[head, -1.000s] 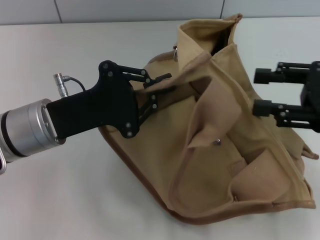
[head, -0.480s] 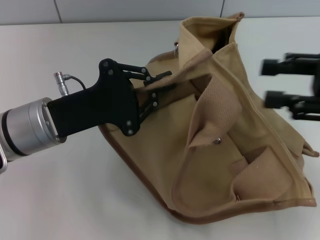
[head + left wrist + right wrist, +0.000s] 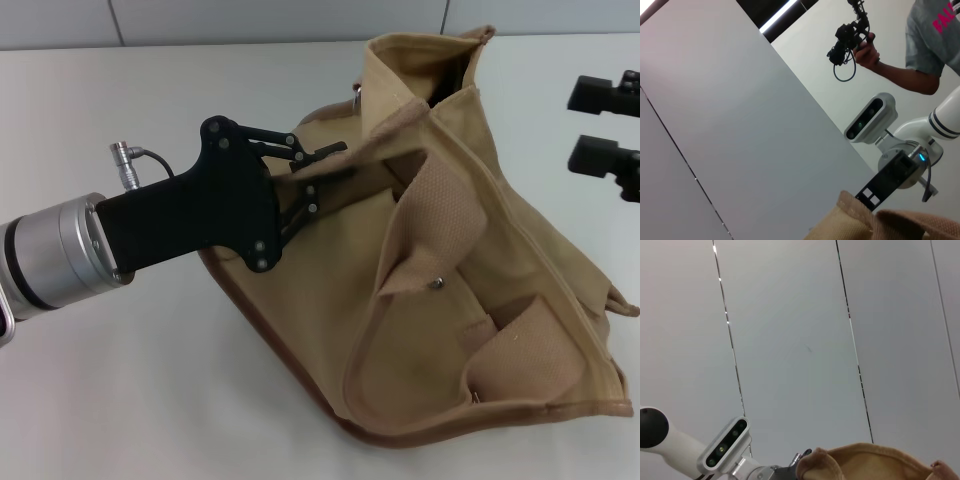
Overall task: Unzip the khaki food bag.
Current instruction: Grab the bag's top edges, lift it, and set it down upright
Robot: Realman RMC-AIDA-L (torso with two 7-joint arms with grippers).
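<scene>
The left gripper [image 3: 325,165] pinches the left edge of the khaki food bag [image 3: 450,300]; the right gripper [image 3: 600,125], fingers spread and empty, hangs right of it.

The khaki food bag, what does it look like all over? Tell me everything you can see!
The boxy khaki canvas food bag rests tilted on the white table. It has brown trim along its bottom edge, a wide webbing handle, and a front pocket with a small silver snap. Its top gapes open at the far end. The left gripper pinches the bag's near-left top edge. The right gripper is apart from it.
</scene>
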